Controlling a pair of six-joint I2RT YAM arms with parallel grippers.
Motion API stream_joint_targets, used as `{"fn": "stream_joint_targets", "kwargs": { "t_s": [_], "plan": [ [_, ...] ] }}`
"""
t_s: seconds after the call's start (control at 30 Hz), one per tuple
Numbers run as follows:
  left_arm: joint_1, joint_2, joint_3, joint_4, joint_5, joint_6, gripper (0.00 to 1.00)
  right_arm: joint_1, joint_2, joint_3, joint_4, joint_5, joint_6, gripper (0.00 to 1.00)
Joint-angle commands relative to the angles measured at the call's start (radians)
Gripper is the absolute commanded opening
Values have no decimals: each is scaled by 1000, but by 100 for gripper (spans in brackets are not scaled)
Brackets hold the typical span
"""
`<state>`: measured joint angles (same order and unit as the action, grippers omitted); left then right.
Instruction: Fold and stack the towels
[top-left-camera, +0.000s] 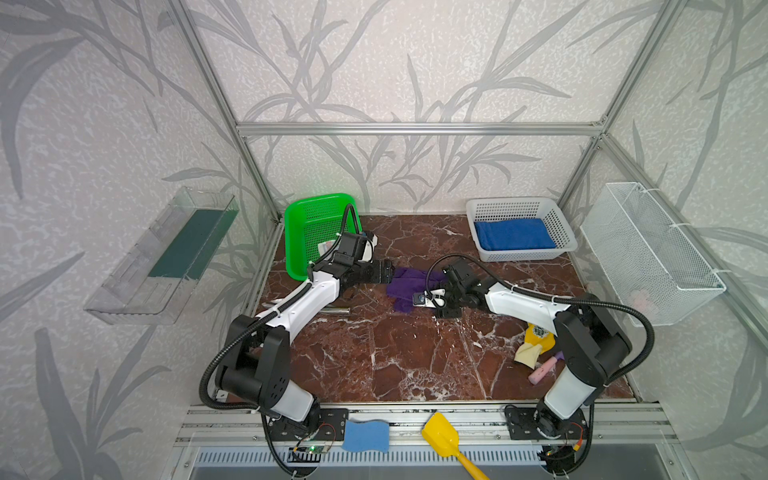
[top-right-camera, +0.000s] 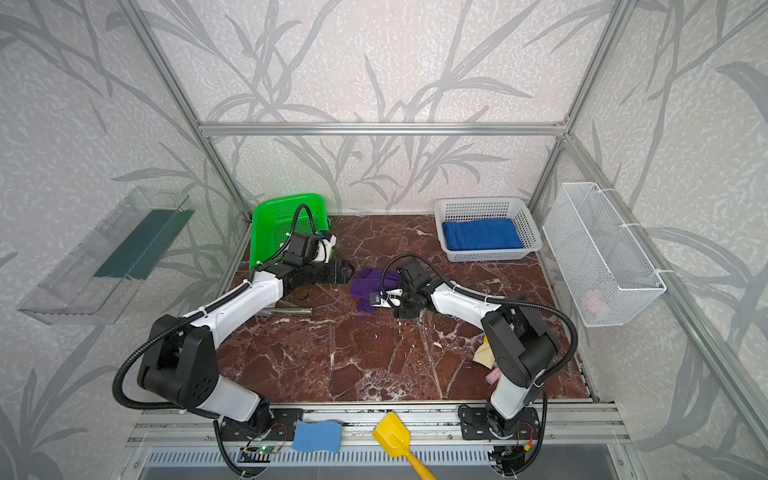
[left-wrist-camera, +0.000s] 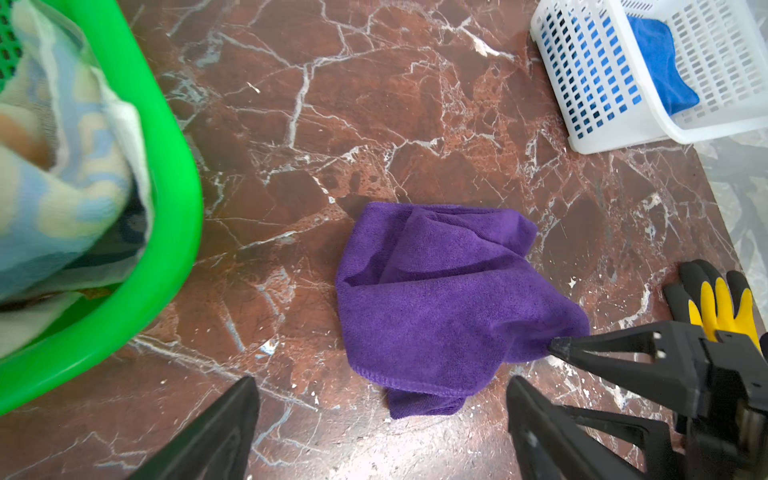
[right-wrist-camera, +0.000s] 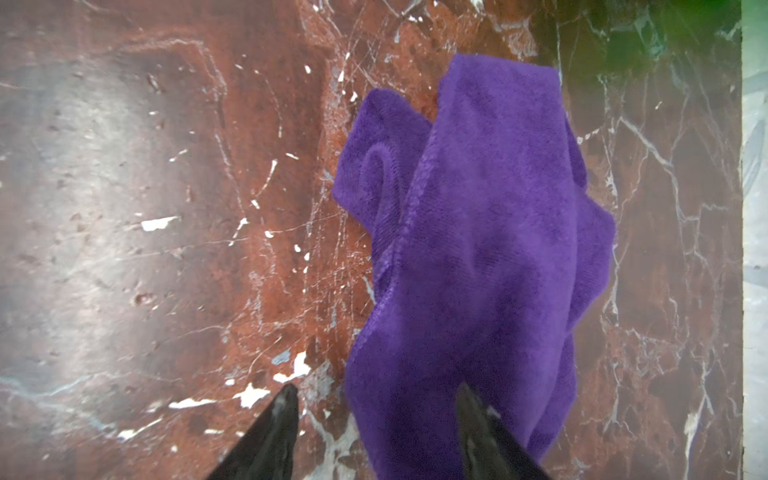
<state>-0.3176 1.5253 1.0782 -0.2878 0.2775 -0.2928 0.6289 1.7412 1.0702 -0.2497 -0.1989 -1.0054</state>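
Note:
A crumpled dark purple towel (top-left-camera: 409, 282) (top-right-camera: 368, 282) (left-wrist-camera: 436, 299) (right-wrist-camera: 478, 249) lies mid-table between both arms. A folded royal blue towel (top-left-camera: 513, 235) (left-wrist-camera: 660, 62) rests in the white basket (top-left-camera: 519, 203) at the back right. The cream printed towel (left-wrist-camera: 62, 166) sits bunched in the green basket (top-left-camera: 299, 232). My left gripper (left-wrist-camera: 381, 380) (top-left-camera: 390, 272) is open, just left of the purple towel and holding nothing. My right gripper (right-wrist-camera: 376, 387) has its jaws partly apart astride the purple towel's near edge. One of its fingertips (left-wrist-camera: 559, 347) touches the cloth, the other stands clear over the table.
A yellow glove (top-left-camera: 534, 343) and a pink object (top-left-camera: 544, 370) lie by the right arm's base. A metal cylinder (top-left-camera: 332, 309) lies under the left arm. A blue sponge (top-left-camera: 365, 436) and yellow scoop (top-left-camera: 442, 436) sit on the front rail. A wire basket (top-left-camera: 652, 253) hangs on the right wall.

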Motion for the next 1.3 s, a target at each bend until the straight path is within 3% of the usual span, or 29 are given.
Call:
{"fn": "stream_joint_targets", "kwargs": {
  "t_s": [0.0,0.4,0.5,0.83,1.0,1.17,1.27],
  "plan": [
    [18,-25,-17,25,-9,-11,93,-3,53,60,-104,8,-33,57],
    [49,-27,-32,28,11,-6,93,-8,63,26,-115,21,-59,55],
    [52,-17,-28,27,16,-7,93,-9,88,39,-124,50,-57,44],
    [57,-10,-27,20,10,-3,93,-33,160,87,-112,69,-62,37],
    [58,3,-15,1,4,3,93,-40,199,116,-143,72,-78,23],
    [59,15,-9,0,-1,3,93,-57,194,130,-166,22,-80,1],
    [59,25,-1,-5,-1,3,93,-70,176,152,-171,-20,-41,0]
  ]
}}
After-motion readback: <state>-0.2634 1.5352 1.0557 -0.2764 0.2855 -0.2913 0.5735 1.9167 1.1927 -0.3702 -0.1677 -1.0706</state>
